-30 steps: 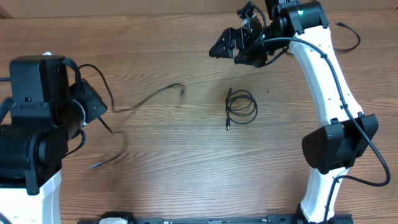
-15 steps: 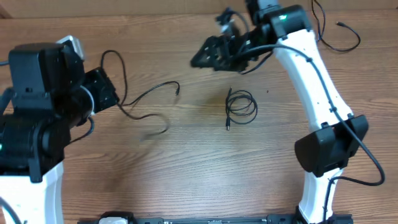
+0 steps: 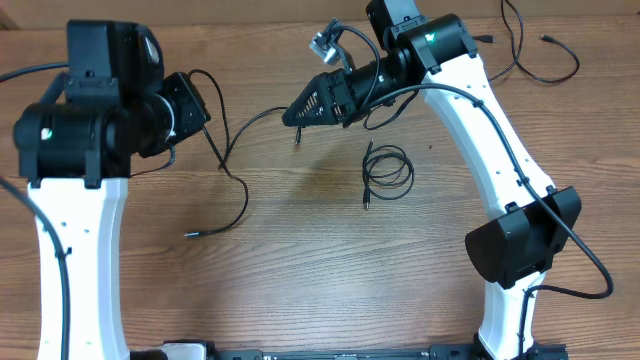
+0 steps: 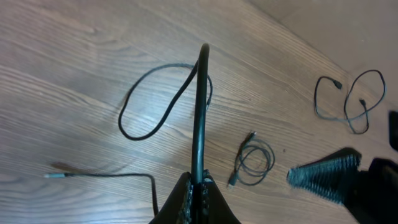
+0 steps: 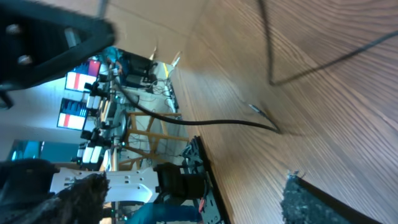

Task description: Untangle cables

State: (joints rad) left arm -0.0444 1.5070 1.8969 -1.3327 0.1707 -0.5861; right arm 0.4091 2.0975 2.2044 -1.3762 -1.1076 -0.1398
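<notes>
The left gripper [image 4: 198, 184] has its jaws pressed together on a long, thin black cord [image 4: 199, 112], which rises straight out of the grip in the left wrist view. From overhead, that cord loops away from the gripper and drops to the wooden table [image 3: 330, 270] in loose waves. One plug end lies toward the near side, and the other reaches toward the right gripper [image 3: 292, 114].

The right gripper's jaws stand wide apart with nothing between them, tilted well above the table just beside that far plug end. I cannot tell whether they touch the cord.

A small round coiled bundle of thin black cable [image 3: 388, 170] lies flat near the table's middle, to the right of the long cord and clear of both grippers. A short tail sticks out of it toward the near edge. Another thin black cord [image 3: 577, 62] lies in loose curves at the far right corner — well apart from the rest.
</notes>
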